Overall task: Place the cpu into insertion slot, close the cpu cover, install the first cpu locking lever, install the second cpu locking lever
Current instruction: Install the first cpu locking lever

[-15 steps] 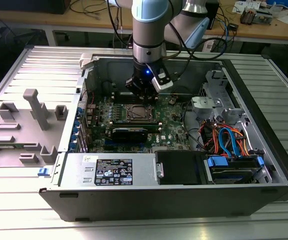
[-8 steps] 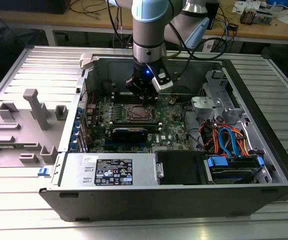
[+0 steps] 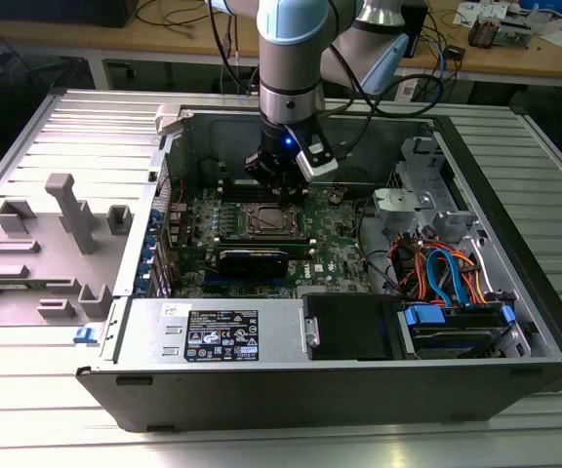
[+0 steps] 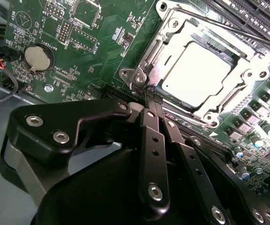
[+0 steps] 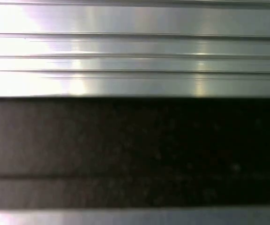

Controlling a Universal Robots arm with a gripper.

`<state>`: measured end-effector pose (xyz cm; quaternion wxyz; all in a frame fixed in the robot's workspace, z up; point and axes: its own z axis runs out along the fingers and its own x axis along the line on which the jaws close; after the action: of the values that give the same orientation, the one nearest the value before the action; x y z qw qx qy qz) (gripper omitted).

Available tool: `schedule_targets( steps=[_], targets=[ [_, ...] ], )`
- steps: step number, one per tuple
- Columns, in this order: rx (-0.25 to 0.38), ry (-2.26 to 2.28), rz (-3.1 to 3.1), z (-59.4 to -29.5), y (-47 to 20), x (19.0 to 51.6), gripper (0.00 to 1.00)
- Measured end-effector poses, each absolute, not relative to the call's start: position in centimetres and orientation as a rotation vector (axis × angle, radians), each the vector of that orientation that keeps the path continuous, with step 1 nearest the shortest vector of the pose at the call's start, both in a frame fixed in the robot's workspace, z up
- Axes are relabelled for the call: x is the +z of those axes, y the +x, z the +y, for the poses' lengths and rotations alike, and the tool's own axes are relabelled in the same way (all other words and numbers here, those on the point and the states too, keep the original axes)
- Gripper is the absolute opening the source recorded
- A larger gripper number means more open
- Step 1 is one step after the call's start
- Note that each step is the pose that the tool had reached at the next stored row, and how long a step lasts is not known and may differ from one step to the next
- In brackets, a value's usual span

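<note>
— Where's the cpu point(image 4: 196, 75)?
— Seated in the insertion slot point(image 4: 137, 77), under the lowered cpu cover point(image 4: 164, 50). My fingers point(image 4: 150, 126) are clenched together, tips at the slot's corner.
— Worry?
— A slip could gouge the circuit board point(image 4: 102, 56), or a locking lever point(image 4: 228, 28) could spring free.

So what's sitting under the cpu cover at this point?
Through its cut-out, the cpu cover shows the cpu, its bright silver top. The cpu's edges and everything beneath it are covered.
</note>
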<state>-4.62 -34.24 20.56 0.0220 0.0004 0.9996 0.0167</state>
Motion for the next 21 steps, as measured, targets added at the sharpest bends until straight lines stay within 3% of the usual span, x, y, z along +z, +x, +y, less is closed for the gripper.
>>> schedule_targets(
  steps=[11, 16, 21],
  targets=[
    [0.053, 0.001, 3.097, -34.26, -4.57, 20.22, 0.11],
    [0.096, 0.002, 3.096, -34.26, -4.57, 20.21, 0.11],
    [0.1, 0.002, 3.096, -34.26, -4.57, 20.35, 0.11]
  ],
)
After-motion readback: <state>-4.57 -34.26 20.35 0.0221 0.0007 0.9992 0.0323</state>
